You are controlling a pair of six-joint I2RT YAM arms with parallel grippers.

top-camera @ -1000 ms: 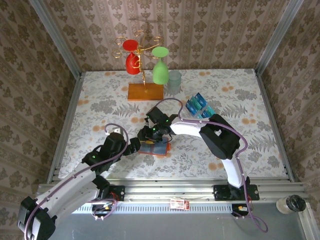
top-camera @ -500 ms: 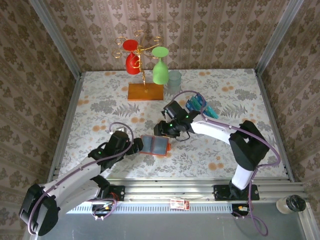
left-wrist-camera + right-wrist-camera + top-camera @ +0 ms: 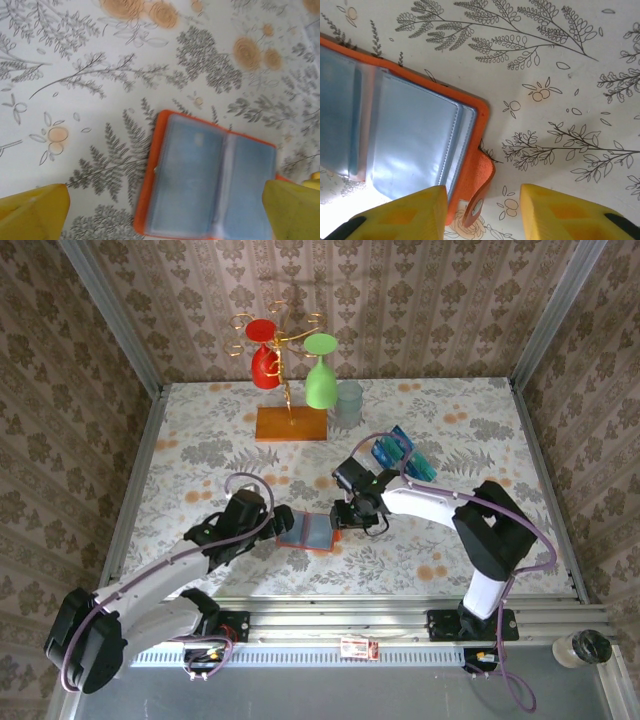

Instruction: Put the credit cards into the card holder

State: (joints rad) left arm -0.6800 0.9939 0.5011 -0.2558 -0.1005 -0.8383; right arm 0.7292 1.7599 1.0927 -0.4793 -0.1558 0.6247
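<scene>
**Card holder (image 3: 308,531) spread, loading step in hand**

It lies mid-frame. Left end effector (image 3: 281,521) gapes wide at its left edge; right end effector (image 3: 342,514), half-open, straddles its snap tab (image 3: 479,200). Next, likely: fetch credit cards (image 3: 402,454), upper right of centre

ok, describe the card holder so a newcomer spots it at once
On the floral table, look front-centre. The card holder lies open and flat there. Unlike the blue cards racked behind it, it has an orange rim, grey-blue pockets and a snap tab.
</scene>
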